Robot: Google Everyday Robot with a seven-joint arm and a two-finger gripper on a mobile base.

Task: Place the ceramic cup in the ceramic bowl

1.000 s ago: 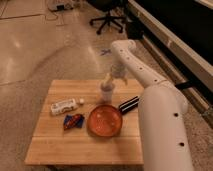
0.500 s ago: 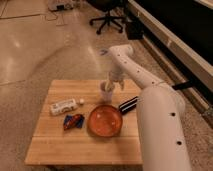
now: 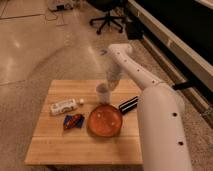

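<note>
Fingers: nearly closed. Gripper closing on rim of ceramic cup [image 3: 103, 93], standing on tabletop [image 3: 55, 145] just beside far rim of ceramic bowl [image 3: 105, 122]. Likely needing a square grip, straight lift, short carry nearward, gentle lowering, steering clear of striped bar [image 3: 128, 104] at right.

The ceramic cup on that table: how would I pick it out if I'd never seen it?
Find the wooden table, then the wide orange-red ceramic bowl on it. Just beyond the bowl, right under the robot's gripper, stands the ceramic cup. It is small, plain whitish-grey and handleless, unlike the labelled white bottle lying nearby.
</note>
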